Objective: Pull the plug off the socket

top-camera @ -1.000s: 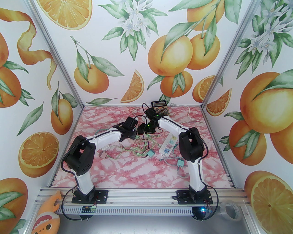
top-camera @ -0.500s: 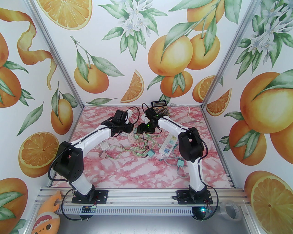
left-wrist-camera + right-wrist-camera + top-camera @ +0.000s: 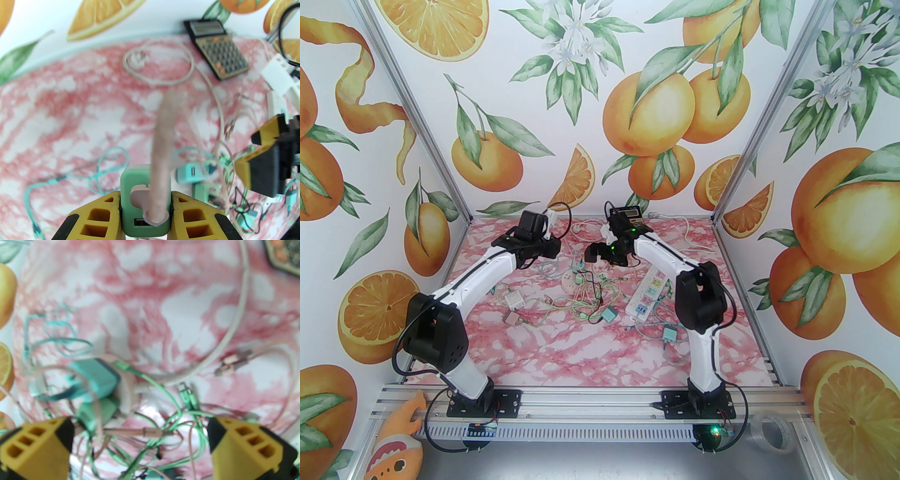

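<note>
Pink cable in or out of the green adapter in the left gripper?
In. The pink cable ends seated in the green adapter, clamped in the left gripper.

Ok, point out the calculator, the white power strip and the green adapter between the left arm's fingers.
calculator (image 3: 222, 56), left wrist view, on its keypad.
white power strip (image 3: 647, 295), top external view, on its top face.
green adapter (image 3: 133, 174), left wrist view, on its upper edge.

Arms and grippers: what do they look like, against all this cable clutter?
The left arm and right arm have white links, bulky black joint housings and thin black cables along them. The right wrist shows green lights. The left gripper and right gripper have yellow fingers with hollow cells, black-edged.
</note>
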Available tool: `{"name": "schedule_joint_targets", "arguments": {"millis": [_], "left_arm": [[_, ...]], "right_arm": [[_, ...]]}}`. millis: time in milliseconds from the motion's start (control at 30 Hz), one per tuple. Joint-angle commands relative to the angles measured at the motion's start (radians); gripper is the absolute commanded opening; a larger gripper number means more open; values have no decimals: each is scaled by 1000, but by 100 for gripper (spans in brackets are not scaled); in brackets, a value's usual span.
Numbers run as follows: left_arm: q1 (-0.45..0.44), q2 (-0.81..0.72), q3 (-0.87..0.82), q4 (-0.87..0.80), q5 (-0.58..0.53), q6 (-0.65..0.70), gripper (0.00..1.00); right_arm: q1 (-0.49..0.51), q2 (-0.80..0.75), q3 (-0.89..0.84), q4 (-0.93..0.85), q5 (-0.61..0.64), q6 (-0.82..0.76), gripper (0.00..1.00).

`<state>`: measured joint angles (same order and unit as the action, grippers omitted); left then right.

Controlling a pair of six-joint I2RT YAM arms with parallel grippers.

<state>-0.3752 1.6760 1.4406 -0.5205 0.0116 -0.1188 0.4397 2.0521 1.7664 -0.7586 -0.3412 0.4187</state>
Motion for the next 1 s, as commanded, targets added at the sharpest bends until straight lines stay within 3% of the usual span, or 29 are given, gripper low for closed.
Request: {"name": "schedule_joint_targets", "arguments": {"millis": [0, 200, 433, 700, 967], "left_arm": [[-4, 27, 87, -17, 39, 41, 0], [-52, 74, 207, -42, 17, 93, 0], [-136, 83, 262, -73, 25, 110, 0], [-198, -49, 105, -51, -16, 65, 0], [-232, -271, -183, -78, -154, -16, 1]], "right_arm": [[-8, -108, -42, 55, 68, 30, 100], [-56, -258, -242, 200, 173, 119, 100], [-94, -318, -321, 224, 215, 135, 100], [-95, -306, -334, 238, 199, 138, 100], [-88, -249, -283, 252, 152, 142, 100]]}}
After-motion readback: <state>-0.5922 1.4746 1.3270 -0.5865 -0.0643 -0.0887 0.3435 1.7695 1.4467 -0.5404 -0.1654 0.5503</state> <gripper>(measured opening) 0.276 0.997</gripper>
